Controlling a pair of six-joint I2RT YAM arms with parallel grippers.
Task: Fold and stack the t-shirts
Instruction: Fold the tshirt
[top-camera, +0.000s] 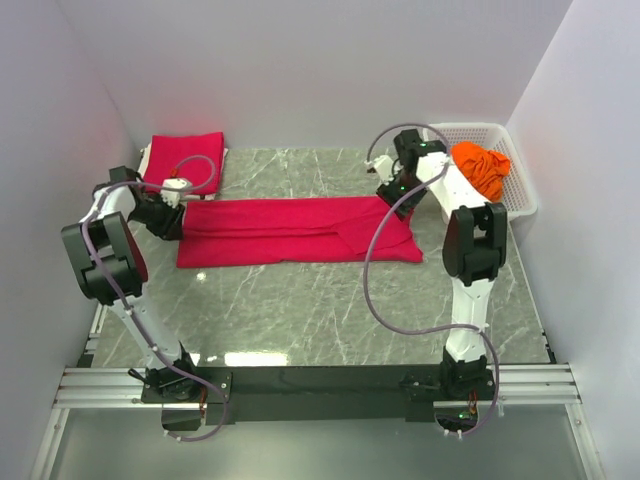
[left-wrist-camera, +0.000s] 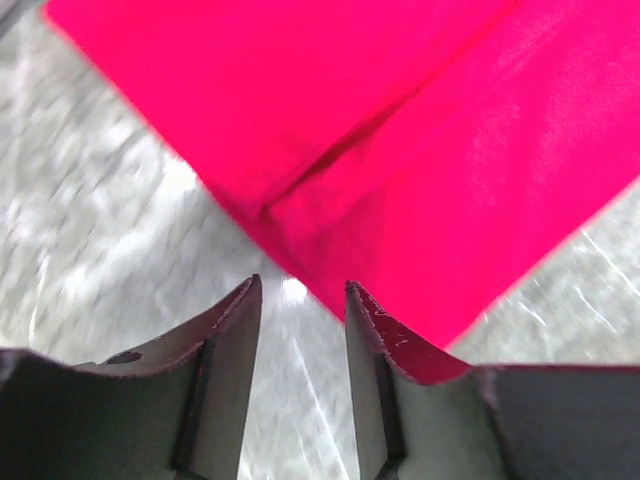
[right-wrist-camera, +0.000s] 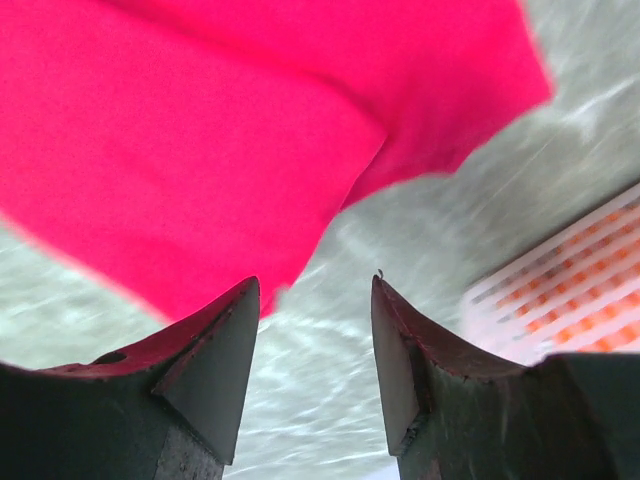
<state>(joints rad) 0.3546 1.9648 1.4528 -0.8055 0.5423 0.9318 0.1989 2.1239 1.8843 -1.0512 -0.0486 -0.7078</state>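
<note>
A crimson t-shirt (top-camera: 295, 230) lies folded into a long strip across the marble table. My left gripper (top-camera: 176, 204) is at the strip's left end. In the left wrist view it (left-wrist-camera: 300, 290) stands open with the shirt's edge (left-wrist-camera: 420, 170) reaching between the fingertips. My right gripper (top-camera: 389, 190) is at the strip's right end. In the right wrist view it (right-wrist-camera: 315, 285) is open over bare table, the shirt (right-wrist-camera: 200, 150) just ahead of it. A folded crimson t-shirt (top-camera: 183, 160) rests at the back left. An orange t-shirt (top-camera: 482, 168) sits bunched in the basket.
The white lattice basket (top-camera: 520, 195) stands at the back right, against the right wall, and its side (right-wrist-camera: 570, 290) shows close to my right gripper. White walls close in the table on three sides. The metal rail (top-camera: 320, 385) with the arm bases runs along the near edge.
</note>
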